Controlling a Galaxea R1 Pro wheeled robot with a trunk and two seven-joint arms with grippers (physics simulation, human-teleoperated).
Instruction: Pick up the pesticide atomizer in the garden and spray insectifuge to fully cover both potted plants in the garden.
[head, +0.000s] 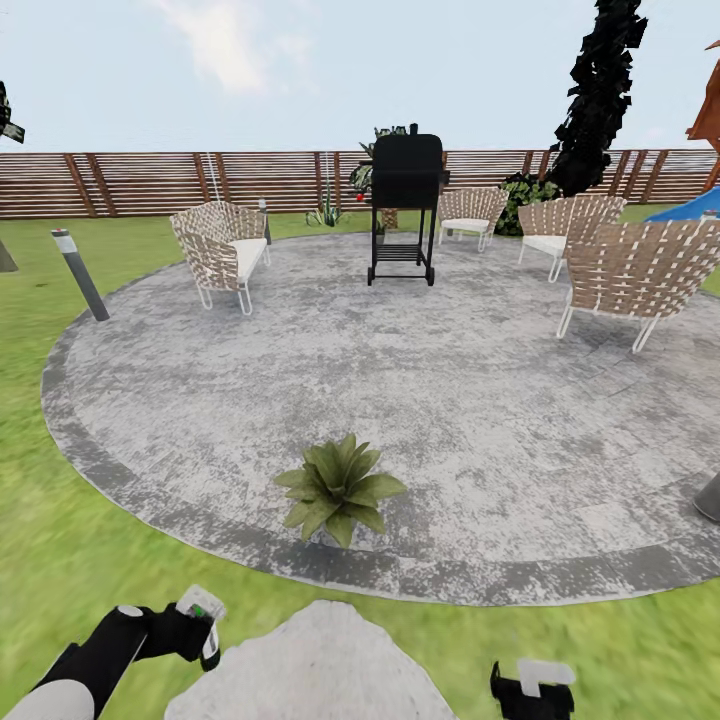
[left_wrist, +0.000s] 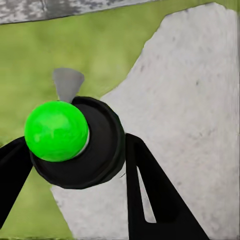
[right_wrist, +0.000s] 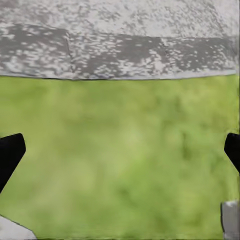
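Observation:
My left gripper (head: 203, 630) is at the lower left of the head view, shut on the pesticide atomizer (head: 199, 605). The atomizer's pale grey spray head and a green spot show there. In the left wrist view the atomizer (left_wrist: 75, 145) appears end-on as a dark round body with a bright green cap, held between the black fingers (left_wrist: 150, 190). One potted plant (head: 338, 487), a low rosette of pointed green leaves, stands on the near rim of the round paving, ahead of both arms. My right gripper (head: 531, 688) hangs low at the bottom right over grass, open and holding nothing (right_wrist: 120, 150).
A pale stepping stone (head: 315, 665) lies on the lawn between my arms. On the grey paving (head: 420, 400) stand a black grill (head: 405, 205) and several woven chairs (head: 222, 252). A bollard light (head: 80, 272) leans at the left. The brown slat fence (head: 150, 182) closes the back.

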